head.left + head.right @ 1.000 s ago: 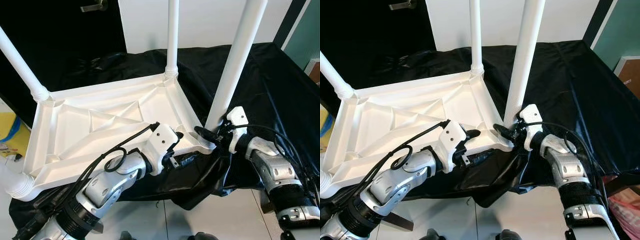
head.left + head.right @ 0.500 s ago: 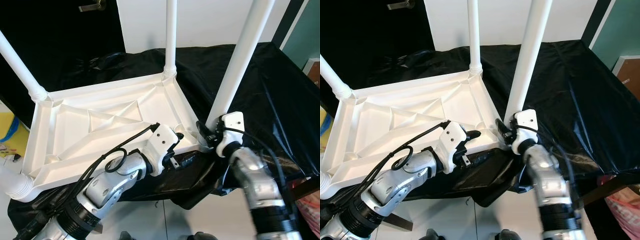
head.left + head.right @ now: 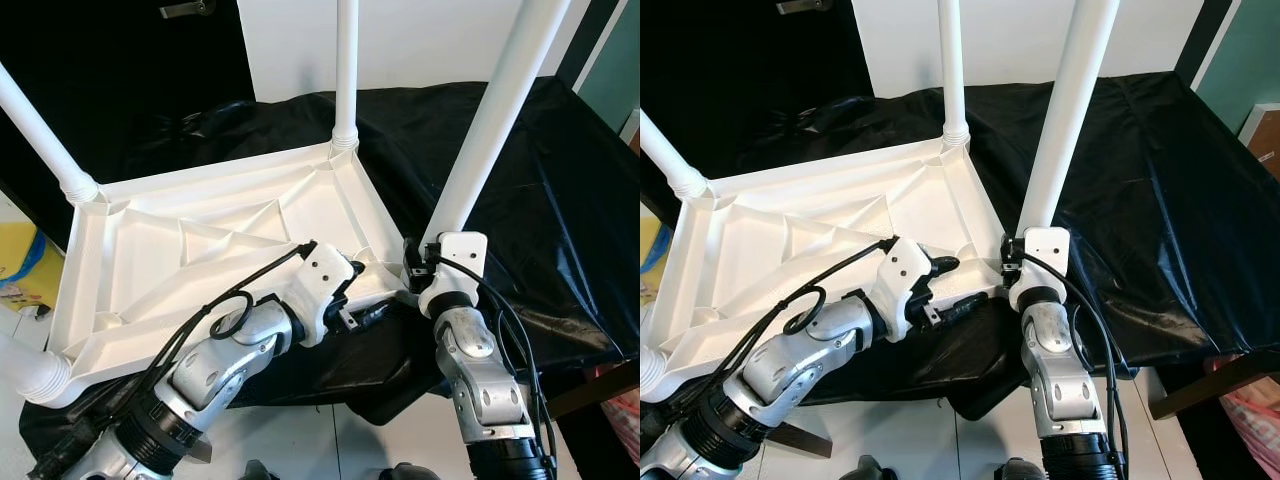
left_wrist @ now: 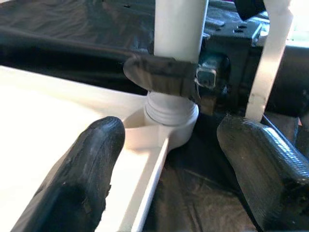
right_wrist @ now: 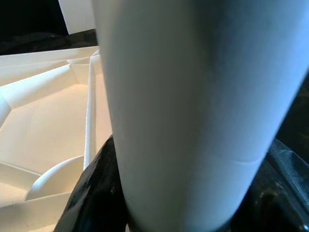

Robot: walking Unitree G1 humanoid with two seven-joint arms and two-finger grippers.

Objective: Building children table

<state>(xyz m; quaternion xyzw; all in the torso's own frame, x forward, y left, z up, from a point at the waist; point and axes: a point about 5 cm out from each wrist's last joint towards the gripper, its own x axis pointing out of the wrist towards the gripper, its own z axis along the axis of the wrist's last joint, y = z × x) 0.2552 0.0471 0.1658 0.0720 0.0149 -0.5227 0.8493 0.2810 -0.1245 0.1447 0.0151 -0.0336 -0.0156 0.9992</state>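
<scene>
**Pincer on last leg, seating at near right corner**

Right pincer (image 3: pixel 418 268) clenched round the leg (image 3: pixel 490 120) just above its socket. Left pincer (image 4: pixel 169 159) released, fingers either side of that corner of the upturned tabletop (image 3: pixel 200 250), which lies on a black-draped table (image 3: pixel 540 200). Three other legs stand. Next, likely: twist leg home, tabletop steadied.

Your right gripper (image 3: pixel 418 268) is clamped on the near leg (image 3: pixel 487 128), blocking that corner. The left gripper (image 4: pixel 169 159) straddles the tabletop rim (image 3: pixel 230 330), its fingers (image 4: pixel 82 174) spread. Between the upright legs, the tabletop's ribbed underside (image 3: pixel 220 240) lies open from above.
</scene>
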